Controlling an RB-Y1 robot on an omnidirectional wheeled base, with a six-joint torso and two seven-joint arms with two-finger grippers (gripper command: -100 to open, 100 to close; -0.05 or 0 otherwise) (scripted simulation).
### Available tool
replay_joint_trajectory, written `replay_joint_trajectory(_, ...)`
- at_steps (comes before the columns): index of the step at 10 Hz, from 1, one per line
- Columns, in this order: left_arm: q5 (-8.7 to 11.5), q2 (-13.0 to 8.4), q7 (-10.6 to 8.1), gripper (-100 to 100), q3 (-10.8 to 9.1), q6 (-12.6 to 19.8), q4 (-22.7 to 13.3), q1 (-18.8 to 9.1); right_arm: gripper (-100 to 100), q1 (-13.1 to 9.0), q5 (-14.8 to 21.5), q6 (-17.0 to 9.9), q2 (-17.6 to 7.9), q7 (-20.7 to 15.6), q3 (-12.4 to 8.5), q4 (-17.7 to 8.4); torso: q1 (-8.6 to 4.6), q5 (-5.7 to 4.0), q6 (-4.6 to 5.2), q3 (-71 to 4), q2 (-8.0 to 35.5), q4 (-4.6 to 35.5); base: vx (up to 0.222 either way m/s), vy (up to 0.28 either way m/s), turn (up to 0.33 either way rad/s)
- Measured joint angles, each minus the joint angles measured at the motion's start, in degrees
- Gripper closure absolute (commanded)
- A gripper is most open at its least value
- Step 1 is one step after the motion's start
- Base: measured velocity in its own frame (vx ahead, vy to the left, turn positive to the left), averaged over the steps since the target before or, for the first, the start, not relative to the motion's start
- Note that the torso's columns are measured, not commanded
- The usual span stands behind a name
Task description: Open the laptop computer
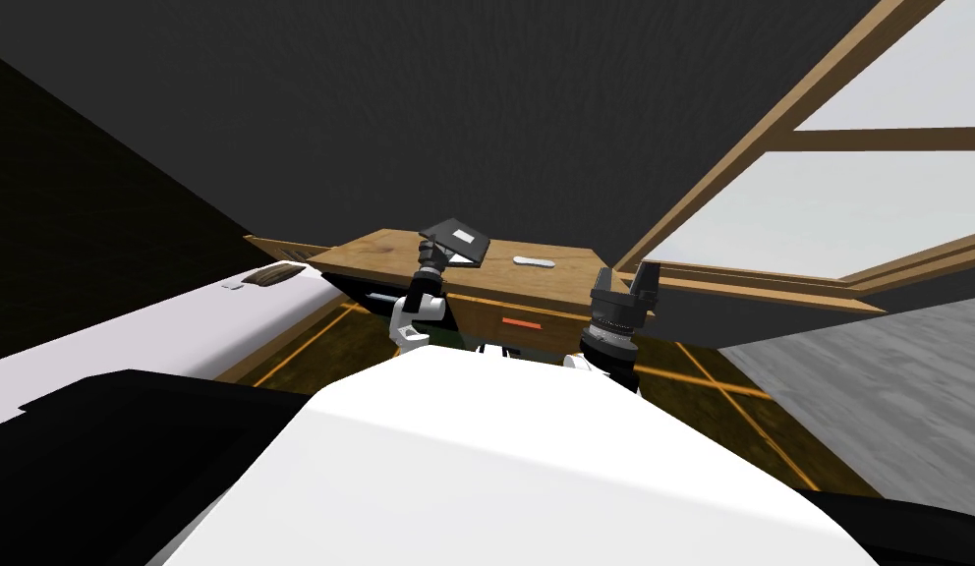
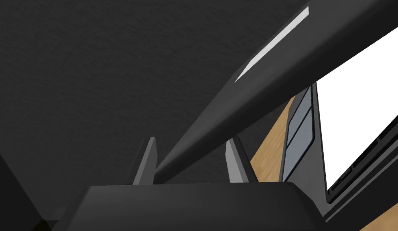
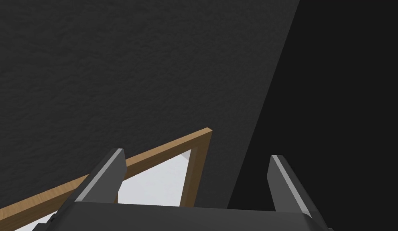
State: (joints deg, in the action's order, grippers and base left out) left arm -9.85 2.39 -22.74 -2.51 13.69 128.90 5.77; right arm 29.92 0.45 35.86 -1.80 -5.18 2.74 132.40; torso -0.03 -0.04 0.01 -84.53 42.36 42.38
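The left gripper is out over the wooden desk, right at the laptop, which sits on the left half of the desktop, back from the near edge. Left arm stretched forward, hand at the laptop's near-left corner.

From the left wrist, here is the grip: the left gripper is clamped on the lid, and the dark slab runs slantwise out from between the two fingers. One finger is tight against the lid's corner and the other presses its opposite face. The lid is lifted off the base, partly open, with a wedge of gap beneath it and the desk's wood showing through. A thin white strip runs along the lid's upper face. Below, on the base, there is a grey touchpad and beside it a white panel set in a dark frame.

On the desktop, a small white object lies to the right of the laptop, apart from it. Under the top, on the near face, is a drawer with an orange-red strip on its front.

The right gripper hangs raised off the desk's right end, well away from the laptop. Its wrist camera shows its blades spread wide, released, gripping nothing.
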Motion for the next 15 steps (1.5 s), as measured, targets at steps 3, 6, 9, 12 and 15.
replay_joint_trajectory(3, -0.78, -0.14, -0.26, -100, 0.51, 3.66, 3.79, 0.54, 0, 0.0, 0.0, 0.0, 0.0, 0.0, 0.0, 0.0, -0.06, -0.03, -0.01, 0.05, 0.08, 0.04, 0.011, 0.014, -0.041)
replay_joint_trajectory(6, -1.5, -0.58, -0.74, -100, 0.88, 7.98, 8.36, 0.82, 0, 0.0, 0.0, 0.0, 0.0, 0.0, 0.0, 0.0, -0.03, -0.01, -0.01, 0.04, 0.07, 0.02, 0.012, 0.016, -0.047)
replay_joint_trajectory(9, -2.16, -1.16, -1.24, -100, 1.07, 12.45, 12.72, 1.03, 0, 0.0, 0.0, 0.0, 0.0, 0.0, 0.0, 0.0, 0.01, -0.01, 0.01, 0.04, 0.02, 0.04, 0.013, 0.018, -0.051)
replay_joint_trajectory(12, -2.12, -1.66, -1.63, 0, 0.86, 14.3, 14.22, 1.16, 0, 0.0, 0.0, 0.0, 0.0, 0.0, 0.0, 0.0, -0.07, -0.02, -0.01, 0.04, 0.05, 0.0, -0.001, 0.003, -0.007)
replay_joint_trajectory(15, -2.12, -1.66, -1.63, 0, 0.86, 14.29, 14.23, 1.14, 0, 0.0, 0.0, 0.0, 0.0, 0.0, 0.0, 0.0, 0.04, 0.05, -0.01, -0.05, -0.09, -0.11, 0.0, 0.0, 0.0)
